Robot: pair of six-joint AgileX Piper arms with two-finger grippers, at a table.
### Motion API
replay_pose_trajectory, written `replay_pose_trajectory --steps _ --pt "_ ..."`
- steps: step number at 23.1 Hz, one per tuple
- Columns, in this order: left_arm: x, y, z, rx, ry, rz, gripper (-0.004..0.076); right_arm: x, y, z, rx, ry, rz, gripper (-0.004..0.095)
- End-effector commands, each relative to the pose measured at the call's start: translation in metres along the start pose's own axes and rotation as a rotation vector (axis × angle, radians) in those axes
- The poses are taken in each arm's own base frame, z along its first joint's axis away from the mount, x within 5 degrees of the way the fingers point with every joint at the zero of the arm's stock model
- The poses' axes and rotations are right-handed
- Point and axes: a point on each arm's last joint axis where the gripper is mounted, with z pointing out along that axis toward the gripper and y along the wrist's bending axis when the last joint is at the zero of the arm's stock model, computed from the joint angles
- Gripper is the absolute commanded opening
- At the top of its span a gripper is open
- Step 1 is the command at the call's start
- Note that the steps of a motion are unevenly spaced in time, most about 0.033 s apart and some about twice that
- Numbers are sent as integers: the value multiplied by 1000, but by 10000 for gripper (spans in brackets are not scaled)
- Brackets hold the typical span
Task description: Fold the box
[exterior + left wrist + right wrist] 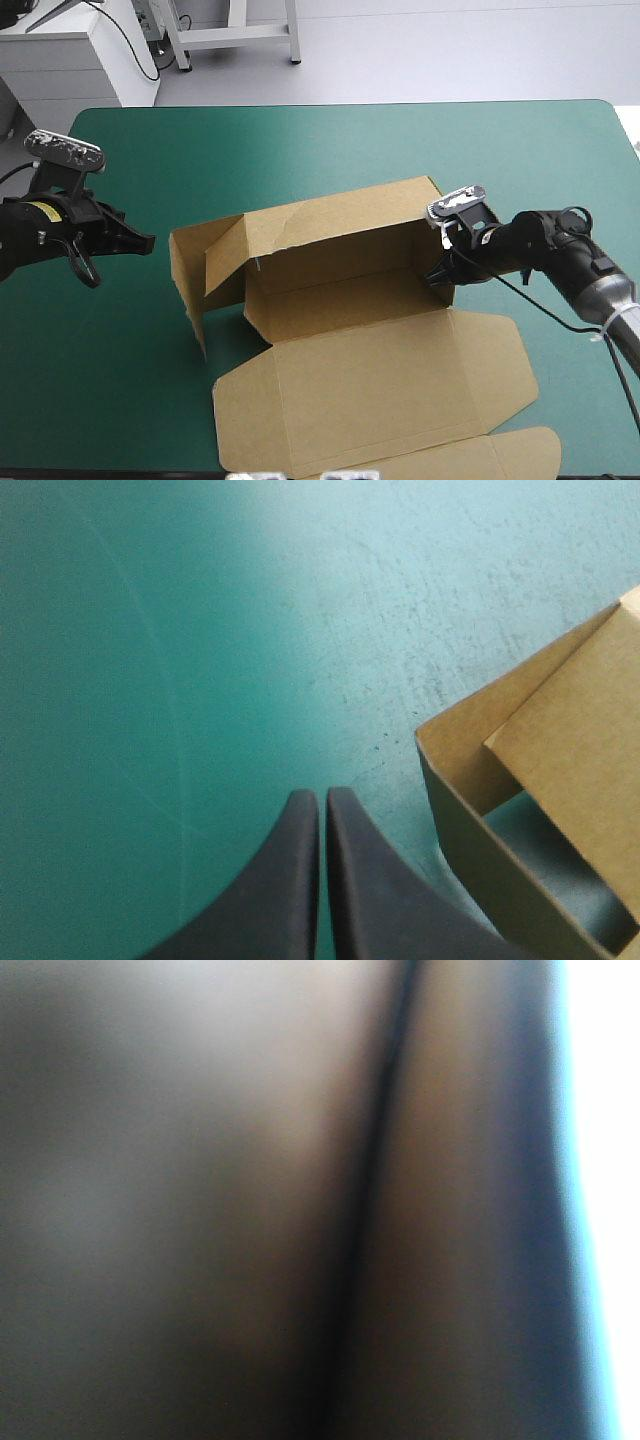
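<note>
Soft, even light; the box [340, 300] shadows the tabletop [300, 150] faintly, glare whitening it ahead of the left pincer [322, 792].

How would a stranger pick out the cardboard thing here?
On the teal-green table, look at the middle: the box, a cut sheet of brown board. Its far and left walls stand raised, while its wide lid lies flat toward the near edge.
</note>
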Motion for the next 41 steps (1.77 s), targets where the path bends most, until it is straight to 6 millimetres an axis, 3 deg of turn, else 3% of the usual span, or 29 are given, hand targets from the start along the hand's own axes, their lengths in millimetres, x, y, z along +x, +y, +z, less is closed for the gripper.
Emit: replay_pose_trajectory --steps 1,7,11,14,16,17,20,23,34,41 --pt "-9 0 -14 -6 -116 -7 9 -9 1 -36 38 18 34 -18" --pt "-10 -1 -14 3 -123 -12 9 -17 0 -37 10 144 68 -20" --pt "-10 -1 -14 3 -123 -12 9 -36 -10 -1 0 216 94 -20" --pt "-10 -2 -14 17 -127 -18 9 -77 -25 42 -7 232 126 -14" --pt "-10 -2 -14 17 -125 -18 8 -95 -30 49 5 204 124 56" --pt "-10 -3 -14 17 -123 -6 8 -106 -31 46 4 158 121 232" --pt "-10 -3 -14 17 -123 -6 8 -116 -30 36 0 100 96 511" --pt "-10 -3 -14 17 -123 -6 8 -125 -30 25 4 57 88 677" --pt "-10 -3 -14 17 -123 -6 8 -134 -23 -22 16 -21 48 643" --pt "-10 -3 -14 17 -123 -6 8 -133 -23 -20 15 -14 31 643"
